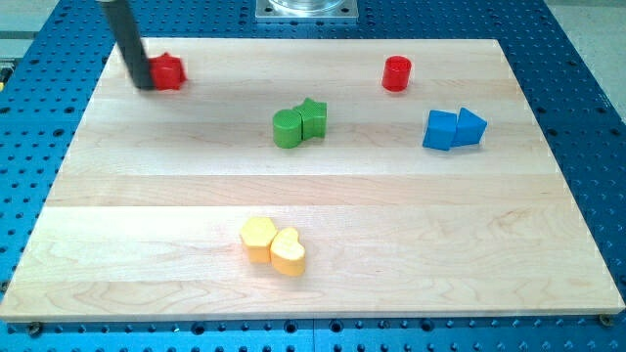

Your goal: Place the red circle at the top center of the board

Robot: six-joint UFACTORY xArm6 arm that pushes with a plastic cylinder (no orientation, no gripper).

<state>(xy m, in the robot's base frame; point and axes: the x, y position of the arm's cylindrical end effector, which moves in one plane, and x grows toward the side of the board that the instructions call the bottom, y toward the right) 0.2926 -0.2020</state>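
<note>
The main risk from here was pushing the wrong red piece. My tip [143, 84] sat at the view's top left of the tabletop [313, 284], touching or just beside the red star-like block [168, 71], while the red circle [396, 73], the piece the task names, stood well apart near the view's top right. Any sweep toward the view's right from this spot would likely have carried the red star-like block along instead of leaving it behind. A second risk was the approach angle: the red circle needed a push toward the view's left to reach the top centre, so the tip would have to get round to its right-hand side first. Coming at it from the left would have driven it further right, toward the board's edge. The round shape could also have slipped off a narrow rod if the contact was off-centre.

The green circle [288, 129] and green star [313, 117] sat touching each other below the top centre, probably clear of a push along the top edge. The blue pair [454, 129] and the yellow pair [273, 245] lay further off.

The rod stood upright at the view's top left, its lower end down on the wood. The end effector was a plain rod with nothing to open or close, and it gripped nothing.
</note>
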